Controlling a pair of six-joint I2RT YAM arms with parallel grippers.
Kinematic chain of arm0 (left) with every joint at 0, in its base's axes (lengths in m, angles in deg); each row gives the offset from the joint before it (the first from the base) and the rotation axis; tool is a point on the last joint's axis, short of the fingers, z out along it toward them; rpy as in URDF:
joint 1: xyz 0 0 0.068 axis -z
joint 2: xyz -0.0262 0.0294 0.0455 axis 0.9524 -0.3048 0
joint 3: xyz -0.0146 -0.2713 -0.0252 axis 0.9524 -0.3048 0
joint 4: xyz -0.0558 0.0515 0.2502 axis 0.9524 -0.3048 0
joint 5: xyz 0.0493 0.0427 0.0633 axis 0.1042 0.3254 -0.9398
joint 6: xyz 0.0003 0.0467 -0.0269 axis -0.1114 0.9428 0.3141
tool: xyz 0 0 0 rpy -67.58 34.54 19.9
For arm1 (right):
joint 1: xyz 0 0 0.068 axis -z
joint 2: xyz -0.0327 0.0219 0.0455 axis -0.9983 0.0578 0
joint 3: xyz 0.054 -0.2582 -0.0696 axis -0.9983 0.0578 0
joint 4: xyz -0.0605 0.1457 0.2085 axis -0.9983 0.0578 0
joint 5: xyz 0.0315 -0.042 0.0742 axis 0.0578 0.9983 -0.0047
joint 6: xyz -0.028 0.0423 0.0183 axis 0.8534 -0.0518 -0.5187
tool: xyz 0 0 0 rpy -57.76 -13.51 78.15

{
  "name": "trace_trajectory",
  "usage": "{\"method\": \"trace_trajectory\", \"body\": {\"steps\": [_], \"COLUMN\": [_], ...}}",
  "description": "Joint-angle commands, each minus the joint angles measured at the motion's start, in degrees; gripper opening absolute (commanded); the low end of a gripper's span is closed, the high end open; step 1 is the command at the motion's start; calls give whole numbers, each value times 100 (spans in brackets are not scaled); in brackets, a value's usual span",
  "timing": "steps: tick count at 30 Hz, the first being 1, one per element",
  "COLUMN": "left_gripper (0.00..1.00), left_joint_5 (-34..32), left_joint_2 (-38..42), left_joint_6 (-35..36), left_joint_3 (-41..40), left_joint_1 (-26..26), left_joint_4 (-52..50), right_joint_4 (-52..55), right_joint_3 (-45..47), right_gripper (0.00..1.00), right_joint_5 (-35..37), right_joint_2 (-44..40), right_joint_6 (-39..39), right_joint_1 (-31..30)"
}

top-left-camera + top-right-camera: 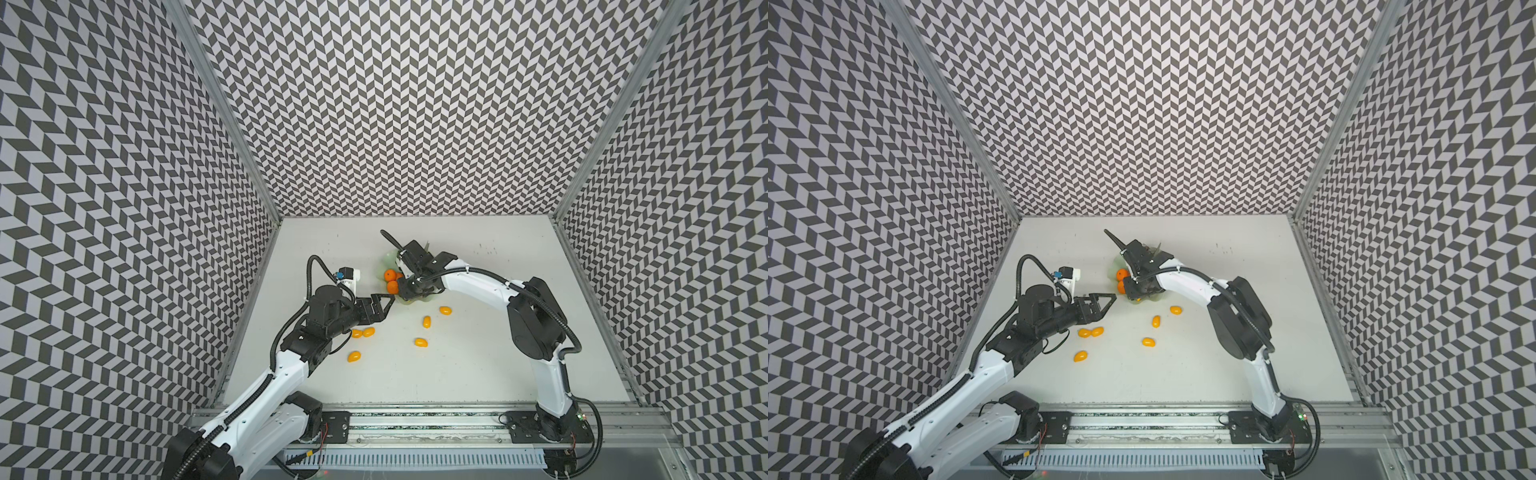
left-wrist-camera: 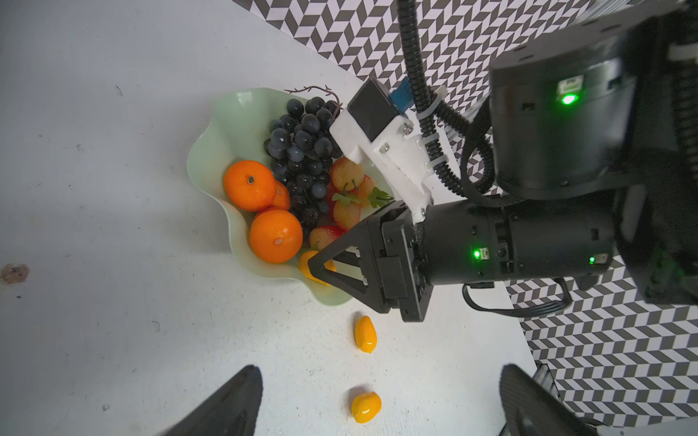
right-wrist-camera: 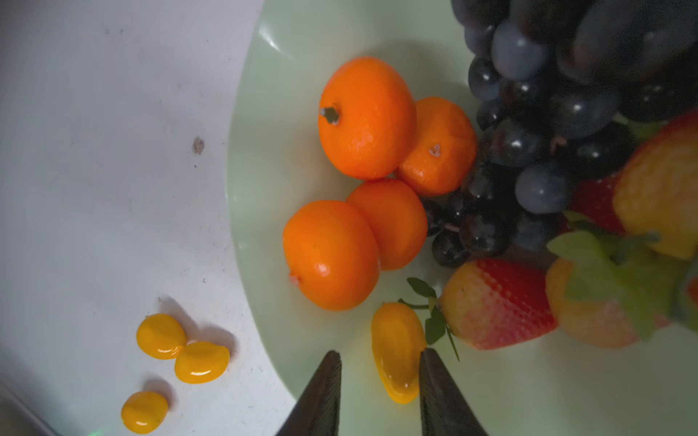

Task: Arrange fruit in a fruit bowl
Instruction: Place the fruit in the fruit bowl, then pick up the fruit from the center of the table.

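**Fruit bowl partly filled; loose kumquats outstanding**

The mint-green scalloped fruit bowl (image 2: 226, 124) stands near the middle of the white table (image 1: 478, 374). It holds four tangerines (image 3: 366, 117), a dark grape bunch (image 2: 302, 143) and several strawberries (image 3: 494, 302). The right gripper (image 3: 379, 353) hangs low over the side of the bowl toward the robot. Its claw is narrowly parted around one kumquat (image 3: 398, 351) that lies on the bowl's floor. A gap shows on one side of this fruit, so it appears unclamped. The left gripper (image 2: 379, 373) hovers beside the bowl, its claw wide and empty. Six further kumquats (image 1: 427, 321) lie loose on the table: a touching pair and a single one close by the left arm, and three spread apart in front of the bowl. On this evidence the larger fruit is placed. The kumquats, one in and six out, are the work left.
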Motion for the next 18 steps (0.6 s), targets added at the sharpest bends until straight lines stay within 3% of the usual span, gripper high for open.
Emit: {"method": "trace_trajectory", "body": {"steps": [1, 9, 18], "left_gripper": [100, 100, 100], "left_joint_5": [169, -138, -471], "left_joint_2": [-4, -622, -1572], "left_joint_6": [130, 60, -144], "left_joint_3": [-12, 159, 402], "left_joint_1": [139, 1091, 1984], "left_joint_4": [103, 565, 1113], "right_joint_4": [-336, -637, -817], "right_joint_3": [424, 2170, 3389], "right_gripper": [36, 36, 36], "right_joint_5": [163, 688, 725], "right_joint_2": [-915, -2358, -2705], "right_joint_6": [24, -116, -85], "right_joint_1": [-37, 102, 581]}}
